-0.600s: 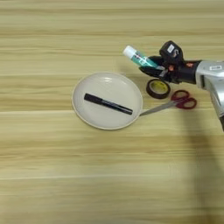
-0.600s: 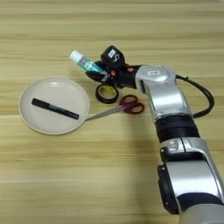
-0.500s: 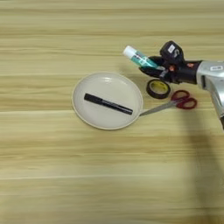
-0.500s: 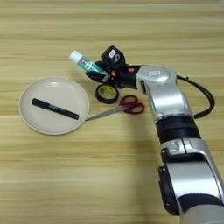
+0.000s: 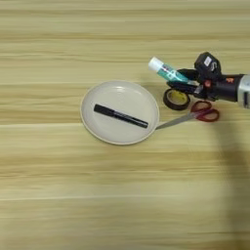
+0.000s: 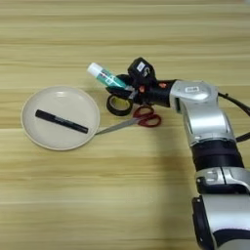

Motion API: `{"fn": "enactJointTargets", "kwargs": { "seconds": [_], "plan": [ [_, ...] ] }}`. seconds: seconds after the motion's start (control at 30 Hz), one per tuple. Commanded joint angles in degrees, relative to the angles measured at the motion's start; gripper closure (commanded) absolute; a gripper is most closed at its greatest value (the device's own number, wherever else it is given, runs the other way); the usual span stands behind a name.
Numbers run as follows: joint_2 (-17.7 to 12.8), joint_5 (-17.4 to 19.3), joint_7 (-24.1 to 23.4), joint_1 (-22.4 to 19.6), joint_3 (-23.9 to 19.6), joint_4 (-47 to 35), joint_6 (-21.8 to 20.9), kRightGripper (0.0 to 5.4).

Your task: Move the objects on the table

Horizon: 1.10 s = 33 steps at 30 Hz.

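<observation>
Gripping one glue stick [image 5: 167, 71]: gripper [image 5: 184, 81]

Bench [image 5: 58, 195]: light wood-grain top, pale horizontal plank stripes, fills both views.

Directly on bench:
- Round cream plate [image 5: 102, 129], left of centre.
- Black tape ring [image 5: 176, 99], flat, just right of plate, apart from its rim.
- Scissors [image 5: 189, 115], red handles to right, grey blades pointing left, tip reaching plate's right rim; handles just beside tape ring on near side.

Remaining surface bare wood.
</observation>
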Motion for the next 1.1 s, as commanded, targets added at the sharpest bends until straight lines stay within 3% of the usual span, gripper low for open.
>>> {"fn": "enactJointTargets", "kwargs": {
  "seconds": [0.03, 0.5, 1.1],
  "plan": [
    [-3.6, 1.9, -0.2, -3.2, -2.3, -2.7, -3.3, 3.74],
    [-5.9, 1.2, 0.8, -2.2, -3.1, 1.1, -7.4, 3.74],
    [-6.7, -0.1, 1.0, -2.4, -2.1, 6.2, -10.0, 3.74]
  ]
}}
